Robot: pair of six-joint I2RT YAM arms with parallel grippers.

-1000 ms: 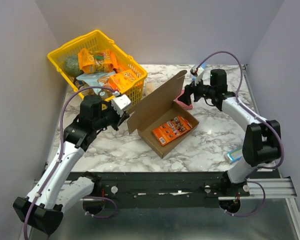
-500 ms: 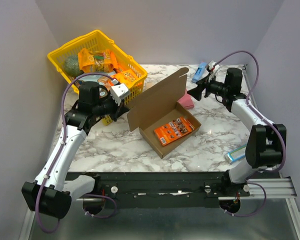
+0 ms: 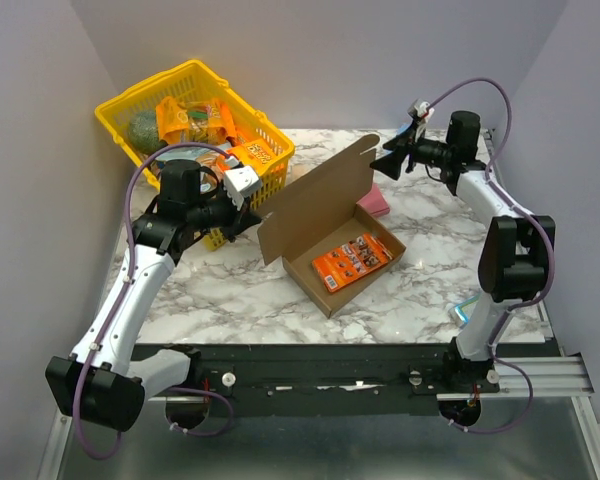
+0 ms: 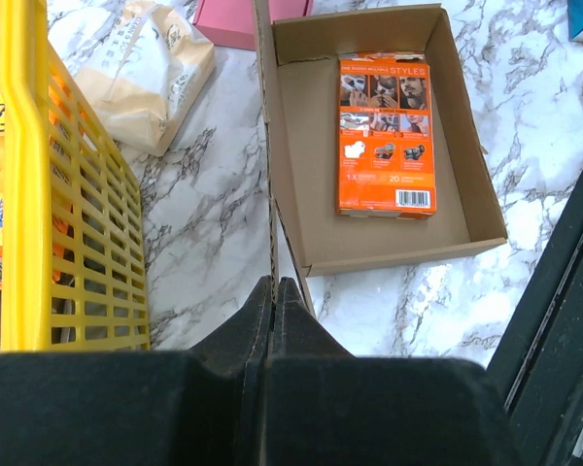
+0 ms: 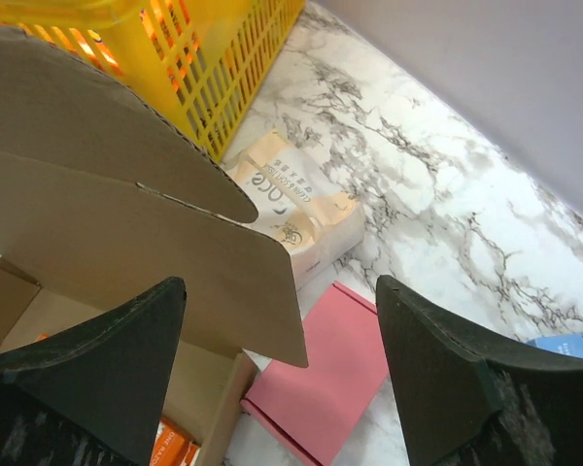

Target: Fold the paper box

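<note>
Since a sec ago the right gripper (image 3: 383, 166) has swung back toward the table's far right corner. The left arm's elbow has lifted, taking the left gripper (image 3: 248, 220) slightly farther from the bases. The paper box (image 3: 320, 200) sits approx. where it was.

Nearest, at the front right of the marble table (image 3: 420, 265), is a teal-edged flat item (image 3: 463, 312), mostly hidden behind the right arm; can't ID it. In the left wrist view the left fingers are pressed together w/ no gap, tips right at the lid's near edge, seen edge-on. Whether any card is nipped btwn them can't be told.

The paper box lies mid-table, skewed, tray open, lid standing tilted off its long rear-left side. Flat in the tray is an orange box (image 4: 387, 136): "STYLES" at top, photo panels, "1 X" and "20" lower down, barcode. Its smaller print is unreadable.

Behind the lid a pink box (image 5: 321, 374) is mostly hidden in the top view. A beige packet (image 4: 141, 78) lies btwn it and the yellow basket (image 4: 24, 194), print too small to read. The basket's snack bags aren't legible either.

Farthest, the right gripper's fingers stand wide apart, holding nothing, just beside the lid's top corner; contact can't be told. A blue item (image 5: 564, 345) is cut off at the frame's corner.
</note>
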